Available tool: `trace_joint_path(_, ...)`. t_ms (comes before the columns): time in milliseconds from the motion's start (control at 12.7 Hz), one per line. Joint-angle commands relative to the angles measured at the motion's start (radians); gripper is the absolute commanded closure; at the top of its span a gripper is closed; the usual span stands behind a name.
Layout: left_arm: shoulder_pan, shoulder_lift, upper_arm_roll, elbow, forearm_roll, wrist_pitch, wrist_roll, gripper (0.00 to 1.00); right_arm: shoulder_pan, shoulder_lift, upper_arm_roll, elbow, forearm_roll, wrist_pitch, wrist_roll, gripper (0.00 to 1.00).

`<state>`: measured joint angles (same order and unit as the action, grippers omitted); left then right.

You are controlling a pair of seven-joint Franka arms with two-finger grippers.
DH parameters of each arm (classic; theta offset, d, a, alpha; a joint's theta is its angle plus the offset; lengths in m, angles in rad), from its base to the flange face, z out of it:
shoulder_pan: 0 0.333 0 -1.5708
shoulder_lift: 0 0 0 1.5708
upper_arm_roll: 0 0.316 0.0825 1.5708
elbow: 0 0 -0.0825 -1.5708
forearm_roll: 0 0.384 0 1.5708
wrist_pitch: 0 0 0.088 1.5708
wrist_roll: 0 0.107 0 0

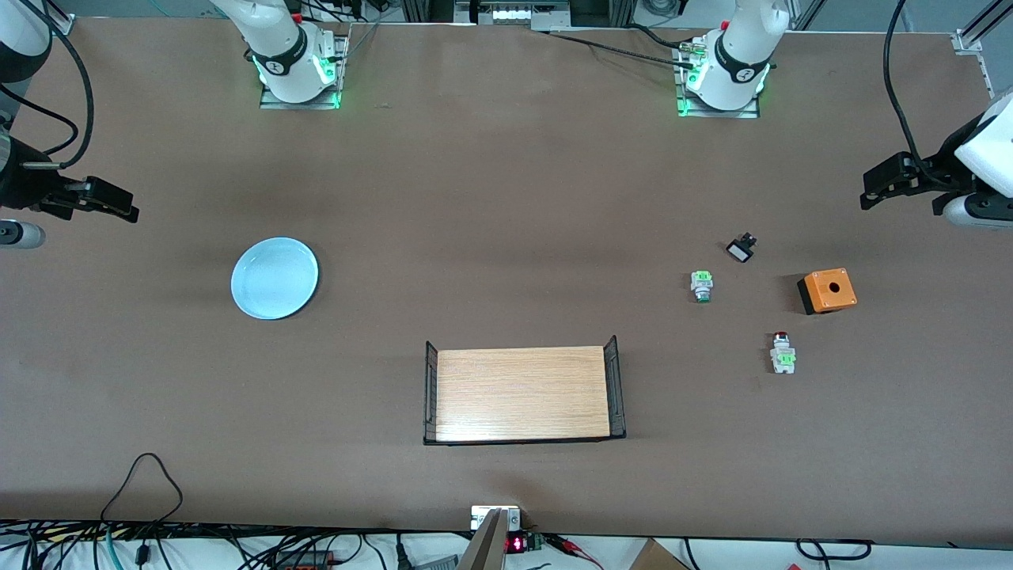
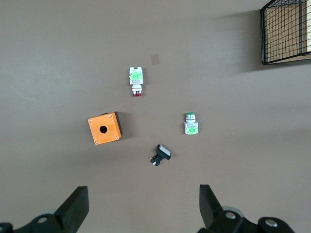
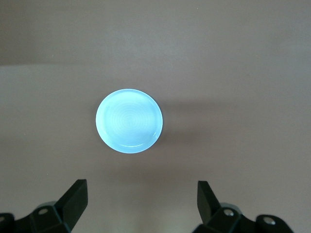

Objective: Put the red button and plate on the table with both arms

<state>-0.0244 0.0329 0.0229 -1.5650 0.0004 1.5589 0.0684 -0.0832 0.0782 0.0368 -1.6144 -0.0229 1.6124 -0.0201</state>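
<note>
The plate (image 1: 275,278) lies flat on the table (image 1: 506,198), well apart from the wooden tray (image 1: 522,393) and toward the right arm's end of it, farther from the front camera than the tray. The red button (image 1: 783,352) also lies on the bare table, near the tray toward the left arm's end, with the orange box (image 1: 827,290), a green button (image 1: 701,286) and a small black switch (image 1: 741,248) a little farther from the front camera than it. Both task things thus already rest on the table as the task sentence asks; this would fit either a layout waiting to be handled or one just set down, and which cannot be judged. The right gripper (image 3: 141,201) is held over the table just off the plate, its fingers spread wide and holding nothing; the left gripper (image 2: 143,206) is held over the table beside the cluster of parts, likewise spread wide and holding nothing. If the button is to be gripped, care would be called for to close across its narrow white body and to keep clear of the orange box; the plate's thin rim would need a pinch from its edge.
</note>
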Motion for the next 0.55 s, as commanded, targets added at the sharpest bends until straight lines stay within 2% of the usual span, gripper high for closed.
trace_joint_path(0, 0.009, 0.001, -0.003, 0.014, -0.014, -0.005, 0.024, 0.00, -0.017, -0.015, 0.017, 0.011, 0.000, -0.008, -0.009, 0.00)
trace_joint_path(472, 0.009, 0.001, -0.003, 0.014, -0.014, -0.005, 0.022, 0.00, -0.012, -0.017, 0.018, 0.014, -0.012, -0.014, -0.009, 0.00)
